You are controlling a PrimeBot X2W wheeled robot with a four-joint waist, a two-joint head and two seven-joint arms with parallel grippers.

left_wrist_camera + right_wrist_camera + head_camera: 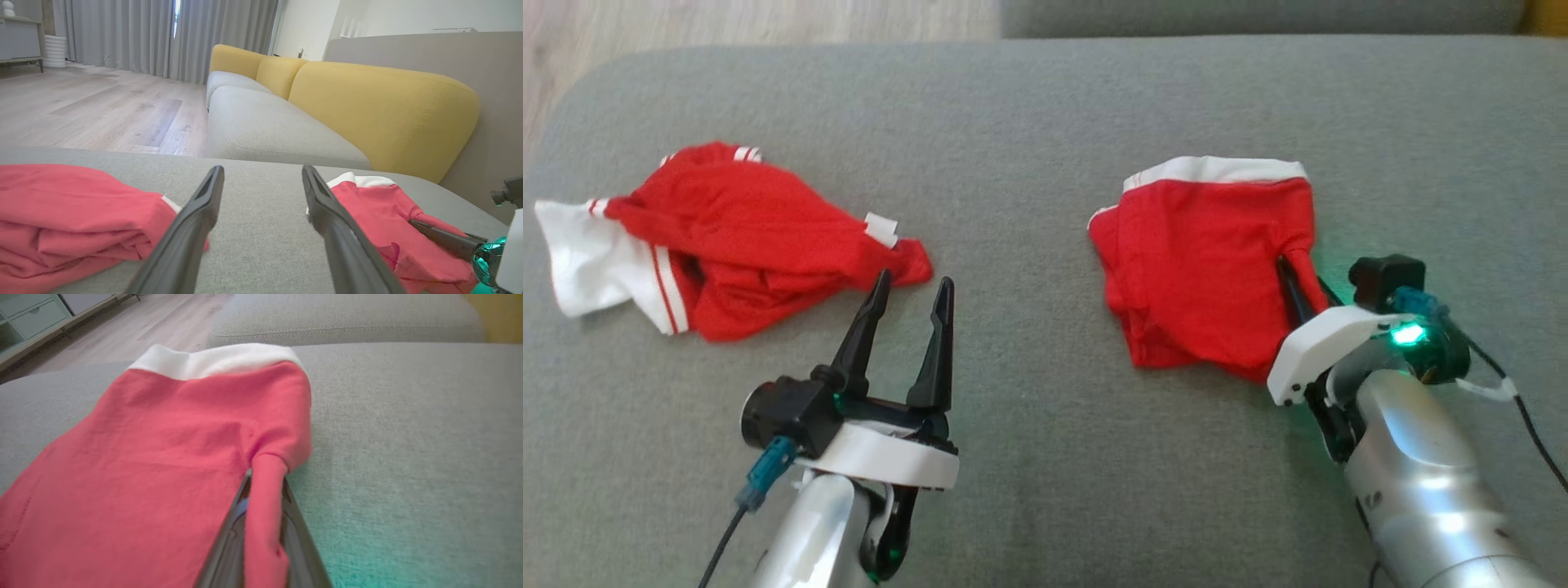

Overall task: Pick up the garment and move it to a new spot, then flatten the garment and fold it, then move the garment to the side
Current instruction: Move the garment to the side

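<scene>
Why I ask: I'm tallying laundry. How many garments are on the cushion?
2. The crumpled garment lies left, near the left gripper; the folded garment lies right, pinched by the right gripper. None seems hidden.

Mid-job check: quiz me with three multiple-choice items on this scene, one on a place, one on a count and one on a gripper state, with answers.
1. Where does the folded garment lie?
A) on the floor
B) on the grey cushion, at the robot's right
C) on a yellow backrest

2. How many red garments are on the cushion?
A) one
B) two
C) three

3. What is the right gripper doing?
A) shut on a fold of the folded garment
B) open above it
C) shut on nothing

Answers:
1. B: it lies right of the crumpled garment.
2. B: one is crumpled, one folded.
3. A: cloth is pinched between its fingers; the left gripper is open.
</scene>
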